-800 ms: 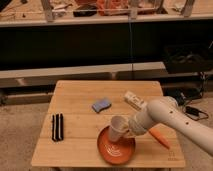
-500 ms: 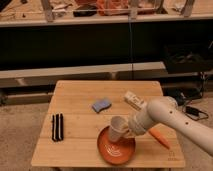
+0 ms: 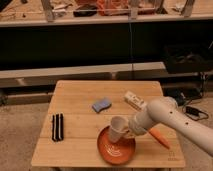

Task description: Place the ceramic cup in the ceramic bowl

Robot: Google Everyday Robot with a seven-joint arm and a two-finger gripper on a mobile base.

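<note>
The cream ceramic cup [image 3: 117, 128] is at the far rim of the orange-red ceramic bowl [image 3: 106, 151], slightly tilted, with its base low over the bowl's inside. The bowl sits near the front edge of the wooden table [image 3: 80, 100]. My gripper [image 3: 127, 131] comes in from the right on the white arm and is shut on the cup's right side. The cup's lower part overlaps the bowl; I cannot tell whether it touches it.
A small orange carrot-shaped thing [image 3: 160, 138] lies right of the bowl under my arm. A whitish packet [image 3: 135, 100] lies at the back right, a blue sponge [image 3: 101, 104] at the middle, and black sticks [image 3: 57, 126] at the left. Shelves stand behind.
</note>
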